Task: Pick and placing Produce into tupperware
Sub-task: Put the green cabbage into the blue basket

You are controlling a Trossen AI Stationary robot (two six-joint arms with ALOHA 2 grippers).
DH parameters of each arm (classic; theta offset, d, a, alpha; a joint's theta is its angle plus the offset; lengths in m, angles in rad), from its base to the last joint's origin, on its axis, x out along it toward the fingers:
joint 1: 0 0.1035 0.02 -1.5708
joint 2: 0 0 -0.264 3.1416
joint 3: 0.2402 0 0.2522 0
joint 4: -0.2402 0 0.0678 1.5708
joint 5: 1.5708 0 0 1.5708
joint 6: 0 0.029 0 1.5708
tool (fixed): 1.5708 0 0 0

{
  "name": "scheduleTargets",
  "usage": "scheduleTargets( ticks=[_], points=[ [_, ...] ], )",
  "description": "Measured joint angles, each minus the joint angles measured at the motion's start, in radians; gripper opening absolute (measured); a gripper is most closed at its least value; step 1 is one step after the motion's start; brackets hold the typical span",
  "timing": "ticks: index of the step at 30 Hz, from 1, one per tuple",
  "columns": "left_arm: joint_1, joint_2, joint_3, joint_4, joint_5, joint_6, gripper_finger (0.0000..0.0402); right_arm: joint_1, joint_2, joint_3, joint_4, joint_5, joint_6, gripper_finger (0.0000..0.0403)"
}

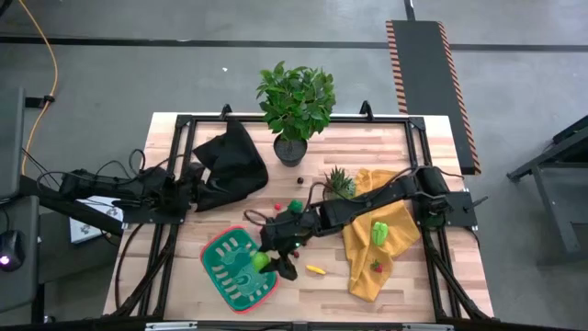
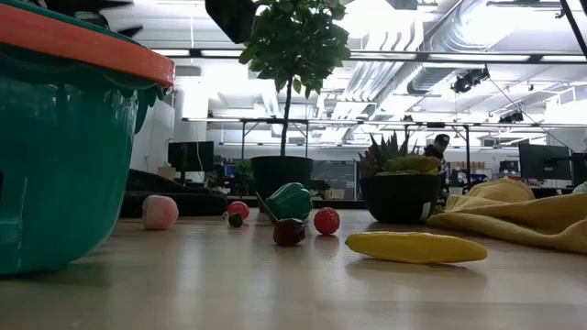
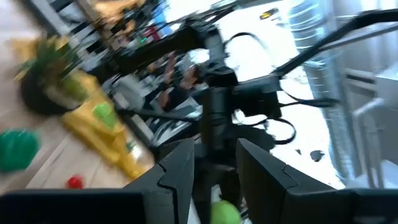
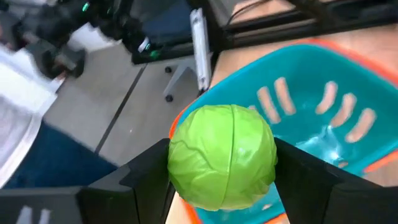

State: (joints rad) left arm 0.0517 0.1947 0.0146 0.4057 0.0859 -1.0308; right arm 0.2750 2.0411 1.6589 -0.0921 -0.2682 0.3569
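Observation:
The tupperware (image 1: 234, 271), green with a red rim, stands near the table's front edge, left of the middle. My right gripper (image 1: 268, 256) reaches in from the right and is shut on a green toy cabbage (image 4: 222, 155) above the container's right part (image 4: 336, 106). Loose produce lies on the wood: a yellow piece (image 1: 315, 269), a green pepper (image 1: 295, 206), red pieces (image 2: 326, 221) and a pink piece (image 2: 160, 212). A green piece (image 1: 379, 232) lies on the yellow cloth (image 1: 377, 248). My left gripper (image 1: 190, 184) moves at the table's left by the black cloth (image 1: 230, 165), open and holding nothing (image 3: 214, 177). My right gripper pinches the cabbage by two opposite sides (image 4: 177, 168) between its two fingers (image 4: 140, 180). The fingers slant down from the table's right side. The cabbage is lifted clear, over the tupperware's inside near its rim.
A large leafy potted plant (image 1: 296, 101) stands at the far edge. A small spiky potted plant (image 1: 338, 182) stands beside the yellow cloth, close behind my right arm. A black frame (image 1: 184, 124) runs around the table's edges.

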Motion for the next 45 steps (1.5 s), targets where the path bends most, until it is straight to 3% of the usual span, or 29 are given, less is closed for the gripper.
scheduleTargets(
  ticks=[5,12,18,29,37,45],
  points=[
    [0.0,0.002,0.035,-0.009,0.0,0.042,0.0111,-0.036,0.0,0.062,0.0,0.004,0.004,0.0232],
    [0.0,0.064,0.212,-0.174,0.011,0.203,0.0111,-0.078,-0.001,0.179,-0.118,0.005,-0.025,0.0232],
    [0.0,0.16,0.409,-0.369,0.049,0.372,0.0111,-0.087,-0.001,0.267,-0.286,0.004,-0.081,0.0232],
    [-0.021,0.395,0.692,-0.631,0.137,0.611,0.0111,-0.104,-0.001,0.346,-0.403,-0.023,-0.085,0.0232],
    [-0.139,0.525,0.83,-0.742,0.013,0.792,0.0111,-0.129,-0.001,0.396,-0.499,-0.084,-0.068,0.0232],
    [-0.279,0.586,0.971,-0.941,-0.275,0.972,0.0111,-0.152,-0.002,0.439,-0.596,-0.11,-0.086,0.0232]
  ],
)
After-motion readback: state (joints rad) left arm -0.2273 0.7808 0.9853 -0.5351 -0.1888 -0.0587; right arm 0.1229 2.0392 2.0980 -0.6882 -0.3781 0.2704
